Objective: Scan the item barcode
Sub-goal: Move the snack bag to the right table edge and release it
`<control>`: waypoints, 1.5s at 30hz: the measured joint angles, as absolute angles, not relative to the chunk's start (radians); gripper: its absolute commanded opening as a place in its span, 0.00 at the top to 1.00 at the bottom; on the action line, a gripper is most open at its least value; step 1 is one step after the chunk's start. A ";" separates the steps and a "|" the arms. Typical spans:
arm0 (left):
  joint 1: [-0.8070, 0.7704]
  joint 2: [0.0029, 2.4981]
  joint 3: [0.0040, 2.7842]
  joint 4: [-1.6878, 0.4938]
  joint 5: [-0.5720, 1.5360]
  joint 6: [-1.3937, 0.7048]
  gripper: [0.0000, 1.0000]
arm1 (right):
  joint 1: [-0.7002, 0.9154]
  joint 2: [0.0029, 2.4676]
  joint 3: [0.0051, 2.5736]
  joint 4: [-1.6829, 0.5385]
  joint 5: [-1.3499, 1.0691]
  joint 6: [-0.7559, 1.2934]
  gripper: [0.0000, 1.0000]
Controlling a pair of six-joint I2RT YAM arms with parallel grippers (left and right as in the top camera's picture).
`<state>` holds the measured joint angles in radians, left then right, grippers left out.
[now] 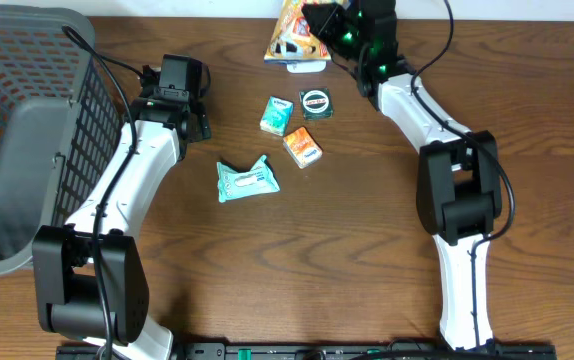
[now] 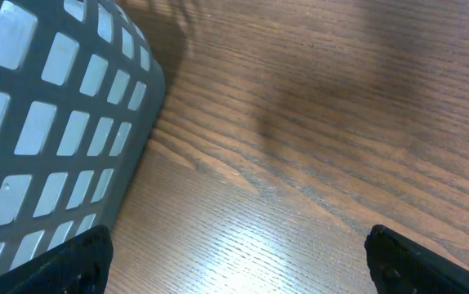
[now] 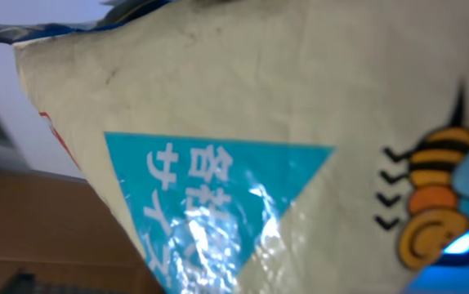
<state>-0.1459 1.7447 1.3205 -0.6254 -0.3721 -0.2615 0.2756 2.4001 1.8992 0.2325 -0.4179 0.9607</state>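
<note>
At the far edge of the table (image 1: 367, 260), the right gripper (image 1: 332, 22), jaws clamped on a bag (image 1: 292, 35), seems mid-scan; four items (image 1: 277, 115) wait mid-table, left gripper (image 2: 234, 269) idle, jaws apart.

Snack bag (image 1: 291, 35): a glossy film packet, orange, yellow and white on the face seen from overhead. It is held at 12 o'clock above the table, at the far edge, tilted with its long axis running toward 1 o'clock. The right gripper (image 1: 319, 22) is clamped on its 3 o'clock edge. In the right wrist view the bag (image 3: 218, 98) fills the frame. That face is cream with a cyan triangle of white Japanese characters at 6 o'clock and a cartoon bee at 3 o'clock. The film is crinkled, with glare. The bag clears the table.
</note>
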 measured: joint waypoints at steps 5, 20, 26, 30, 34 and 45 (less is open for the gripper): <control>-0.146 1.745 1.320 -0.625 -0.372 -0.262 0.02 | 0.271 2.417 1.899 0.206 -0.422 0.947 0.99; -0.146 1.745 1.320 -0.625 -0.373 -0.262 0.02 | 0.120 2.368 1.903 0.047 -0.473 0.835 0.99; -0.146 1.745 1.320 -0.625 -0.372 -0.262 0.02 | -0.113 2.254 1.906 -0.184 -0.505 0.776 0.99; -0.146 1.745 1.320 -0.625 -0.372 -0.262 0.02 | -0.273 2.207 1.919 -0.363 -0.469 0.679 0.88; -0.146 1.745 1.320 -0.625 -0.372 -0.262 0.02 | -0.426 2.203 1.921 -0.567 -0.335 0.579 0.38; -0.146 1.745 1.320 -0.625 -0.373 -0.262 0.02 | -0.661 2.203 1.921 -0.788 -0.274 0.382 0.41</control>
<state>-0.1459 1.7447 1.3205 -0.6250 -0.3725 -0.2615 -0.6609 2.2028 1.9213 -0.7879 -0.2737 0.3817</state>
